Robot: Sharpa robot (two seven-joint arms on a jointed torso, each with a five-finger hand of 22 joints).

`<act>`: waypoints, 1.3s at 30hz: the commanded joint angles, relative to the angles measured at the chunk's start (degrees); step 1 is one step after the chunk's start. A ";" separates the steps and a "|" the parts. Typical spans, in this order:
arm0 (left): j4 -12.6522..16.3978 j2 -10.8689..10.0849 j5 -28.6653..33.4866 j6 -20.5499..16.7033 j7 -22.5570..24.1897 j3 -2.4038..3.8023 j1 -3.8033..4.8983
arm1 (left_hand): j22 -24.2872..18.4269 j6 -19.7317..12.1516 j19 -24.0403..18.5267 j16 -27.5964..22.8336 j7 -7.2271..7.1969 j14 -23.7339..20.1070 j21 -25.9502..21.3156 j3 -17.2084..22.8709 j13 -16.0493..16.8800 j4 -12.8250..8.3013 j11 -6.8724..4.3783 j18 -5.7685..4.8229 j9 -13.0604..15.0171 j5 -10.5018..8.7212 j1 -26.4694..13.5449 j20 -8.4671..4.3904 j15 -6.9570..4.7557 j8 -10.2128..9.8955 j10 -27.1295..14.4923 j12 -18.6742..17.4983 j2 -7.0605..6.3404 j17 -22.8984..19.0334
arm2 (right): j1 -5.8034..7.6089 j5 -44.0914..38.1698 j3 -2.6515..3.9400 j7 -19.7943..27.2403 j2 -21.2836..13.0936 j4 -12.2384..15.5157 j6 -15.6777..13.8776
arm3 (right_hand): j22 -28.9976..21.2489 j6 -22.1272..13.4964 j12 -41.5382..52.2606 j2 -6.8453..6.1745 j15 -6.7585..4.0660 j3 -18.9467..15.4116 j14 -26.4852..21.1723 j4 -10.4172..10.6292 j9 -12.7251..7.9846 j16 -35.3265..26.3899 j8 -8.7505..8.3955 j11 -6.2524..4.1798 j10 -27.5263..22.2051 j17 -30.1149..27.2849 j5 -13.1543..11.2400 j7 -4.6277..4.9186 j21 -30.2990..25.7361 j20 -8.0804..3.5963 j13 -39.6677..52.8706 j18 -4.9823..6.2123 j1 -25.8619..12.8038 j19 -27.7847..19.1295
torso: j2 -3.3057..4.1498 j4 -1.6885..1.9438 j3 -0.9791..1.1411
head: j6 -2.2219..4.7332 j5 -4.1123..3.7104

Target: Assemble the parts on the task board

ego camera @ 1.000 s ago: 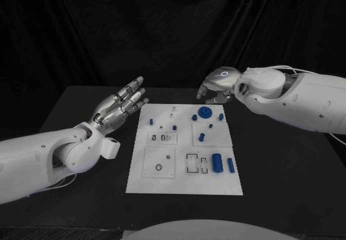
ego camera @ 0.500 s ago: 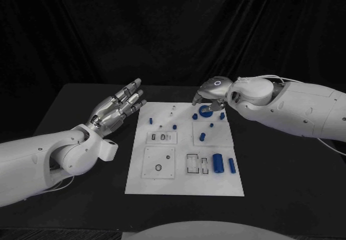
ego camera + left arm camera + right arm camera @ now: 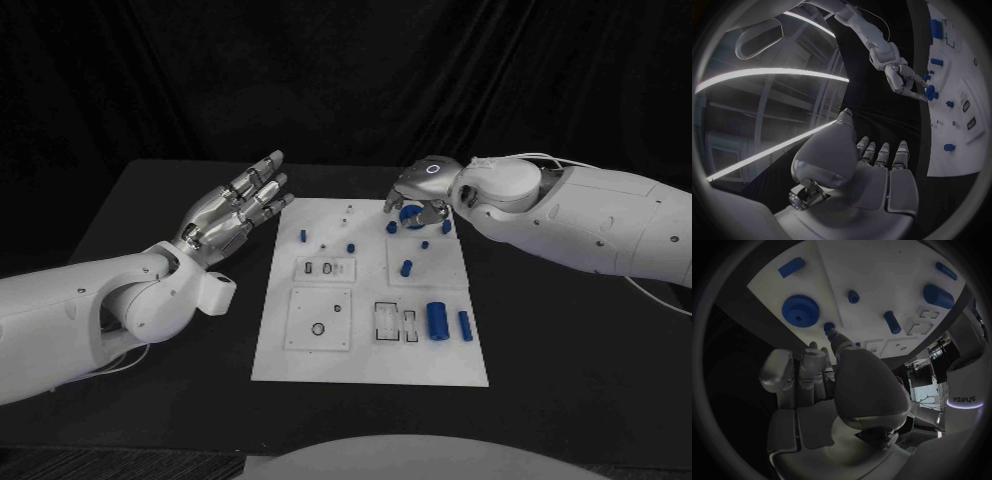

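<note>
On the black counter (image 3: pixel 577 340) the white board (image 3: pixel 368 360) looks barely started: blue pieces lie loose, slots bare. Left hand (image 3: pixel 231 212) hovers beside it, fingers spread, holding nothing. Right hand (image 3: pixel 418 195) reaches over the blue gear (image 3: pixel 799 310) at the far edge; whether it grips, I cannot tell.

Dim scene, black backdrop, bright ceiling strips, fisheye-bent wrist views

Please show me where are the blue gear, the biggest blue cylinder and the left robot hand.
blue gear (image 3: pixel 800 310): right wrist view, on its toothed face.
biggest blue cylinder (image 3: pixel 436 321): head view, middle of its side.
left robot hand (image 3: pixel 238 205): head view, on the palm, fingers spread.
</note>
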 commanded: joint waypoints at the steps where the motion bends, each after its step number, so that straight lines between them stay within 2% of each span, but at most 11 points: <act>1: 0.01 0.04 -0.19 1.34 8.89 0.05 0.19 | 0.03 0.06 0.09 -0.21 0.46 -0.02 -0.21 0.64 -0.05 -0.18 0.49 0.49 0.03 1.53 1.01 0.41 0.09 0.02 0.00 -0.20 -0.07 -0.05 | -0.39 -0.05 0.04 0.71 0.34 -0.57 -1.15 | 0.16 0.65 0.22 0.15 -0.08 0.08 0.07 0.17 0.12 0.36 0.44 0.23 -0.39 0.02 0.20 0.17 0.34 0.08 0.09 -0.52 -0.26 -0.45 | 0.03 0.04 0.00 | 0.08 -0.04; 17: 0.03 -0.10 -0.19 2.03 8.52 0.05 0.18 | 0.16 0.09 0.29 -0.21 0.53 -0.02 -0.04 1.10 -0.05 -0.53 0.78 0.53 0.04 3.36 1.93 0.74 0.35 0.02 0.00 -0.20 -0.14 -0.05 | -2.49 -0.03 0.04 2.60 2.84 -4.67 -2.70 | 1.51 3.17 1.06 0.68 -0.12 1.09 0.12 -0.02 0.68 1.69 1.47 0.05 0.56 1.74 1.04 1.23 1.11 0.13 0.16 -0.65 -0.03 -0.47 | 0.04 0.03 -0.01 | -0.13 0.28; 22: -0.19 0.13 -0.19 2.27 8.40 0.05 0.18 | 0.20 0.06 0.36 -0.21 0.50 -0.02 0.01 1.21 -0.05 -0.61 0.94 0.55 0.03 3.63 2.10 0.97 0.56 0.02 0.00 -0.20 -0.11 -0.05 | -2.95 -0.01 0.04 3.18 3.49 -5.54 -2.95 | 2.21 5.50 1.40 0.99 -0.39 2.29 0.04 -0.09 1.35 2.08 2.40 -0.46 1.34 2.18 1.49 2.28 1.46 -0.04 0.06 -0.69 0.30 -0.53 | 0.04 0.01 0.04 | -0.06 0.16; 34: -0.23 0.11 -0.19 2.49 8.22 0.05 0.18 | 0.28 0.10 0.50 -0.21 0.65 -0.02 0.13 1.44 -0.05 -0.81 1.01 0.56 0.04 4.31 2.43 1.32 0.78 0.03 0.00 -0.20 -0.07 -0.05 | -3.76 0.88 0.04 4.91 4.18 -6.65 -6.02 | 3.67 9.93 1.92 2.09 -0.60 5.24 0.00 -0.26 2.90 2.77 4.23 -0.74 4.67 3.12 1.42 2.85 2.19 -0.27 -0.12 -0.90 1.27 -0.51 | 0.06 -0.08 0.03 | -0.09 0.56; 39: -0.35 0.01 -0.19 2.54 8.17 0.05 0.18 | 0.32 0.26 0.58 -0.21 0.90 -0.02 0.19 1.58 -0.05 -0.92 1.06 0.57 0.07 4.70 2.60 1.53 0.92 0.06 0.00 -0.20 -0.01 -0.05 | -3.84 1.55 0.04 5.51 4.05 -6.55 -7.90 | 4.46 13.00 2.37 3.16 -0.64 7.11 -0.04 -1.34 4.23 3.03 5.67 -0.82 8.40 3.49 1.47 3.27 2.56 -0.29 -0.14 -0.99 2.88 -0.49 | 0.07 -0.02 0.03 | 0.07 0.70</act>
